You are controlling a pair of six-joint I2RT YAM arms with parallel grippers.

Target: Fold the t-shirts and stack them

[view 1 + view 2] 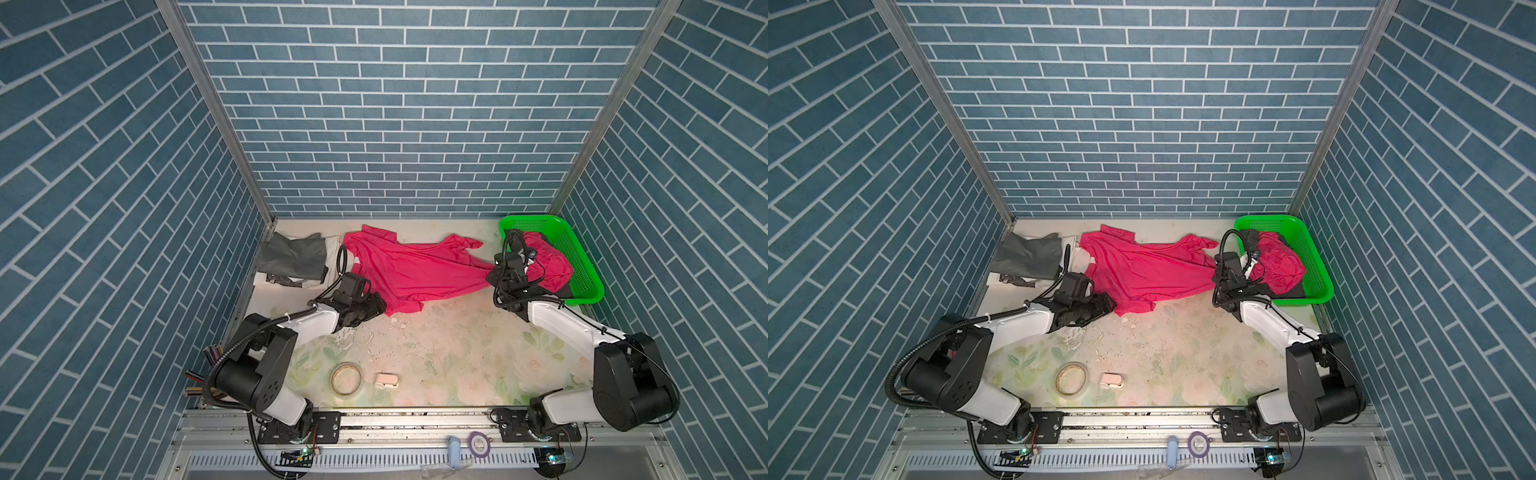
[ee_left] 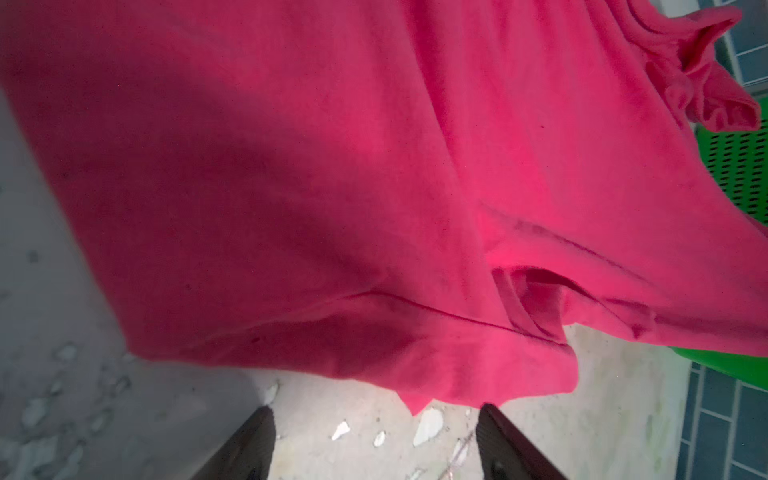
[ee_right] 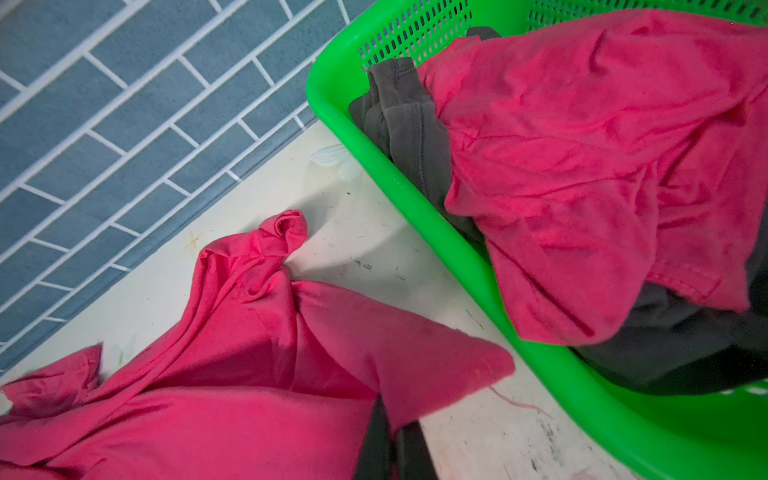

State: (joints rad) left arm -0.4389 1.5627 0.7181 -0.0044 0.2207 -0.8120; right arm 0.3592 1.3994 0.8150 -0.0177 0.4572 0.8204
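Magenta t-shirt (image 1: 407, 270), rumpled, seemingly pinched in right end effector (image 3: 392, 419); left end effector (image 2: 374, 409) gapes empty.

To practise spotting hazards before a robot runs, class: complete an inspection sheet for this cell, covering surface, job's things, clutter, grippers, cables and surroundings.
Surface: floral table, coating flaked near the middle.
Job's things: spread pink t-shirt across the back; folded grey t-shirt back left; second pink t-shirt and dark shirt in green basket.
Clutter: tape roll, small white object.
Grippers: left gripper open at the spread shirt's hem; right gripper shut on its corner.
Cables: black conduit along the left arm.
Surroundings: blue brick-pattern walls.
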